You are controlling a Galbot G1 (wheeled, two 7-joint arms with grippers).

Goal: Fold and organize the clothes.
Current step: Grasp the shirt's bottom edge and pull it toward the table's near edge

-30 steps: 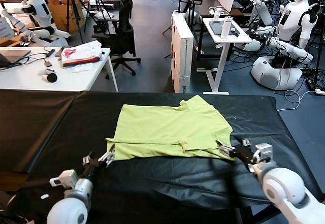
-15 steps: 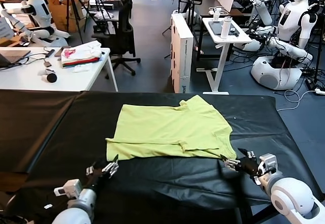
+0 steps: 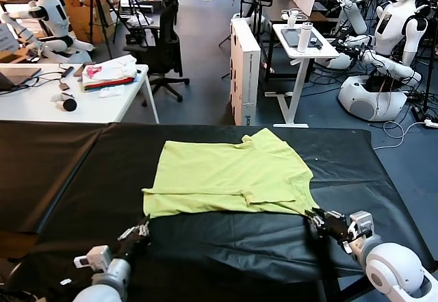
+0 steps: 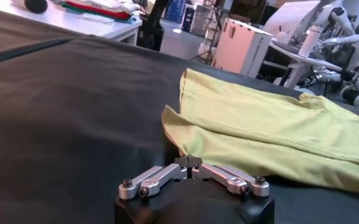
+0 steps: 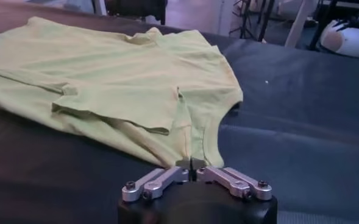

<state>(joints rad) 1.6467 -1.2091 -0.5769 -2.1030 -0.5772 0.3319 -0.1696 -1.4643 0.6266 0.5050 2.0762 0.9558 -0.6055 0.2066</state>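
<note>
You had the T-shirt (image 3: 229, 177) partly folded, with both the left gripper (image 3: 142, 229) and right gripper (image 3: 316, 217) pinched closed on its near corners, more folds remaining.

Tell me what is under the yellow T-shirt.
The T-shirt lies flat on the black table cover, which shows all around it. Anything between them is hidden.

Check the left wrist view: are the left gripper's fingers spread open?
No, the left gripper has its fingers shut together at the near corner of the lime-yellow T-shirt.
</note>
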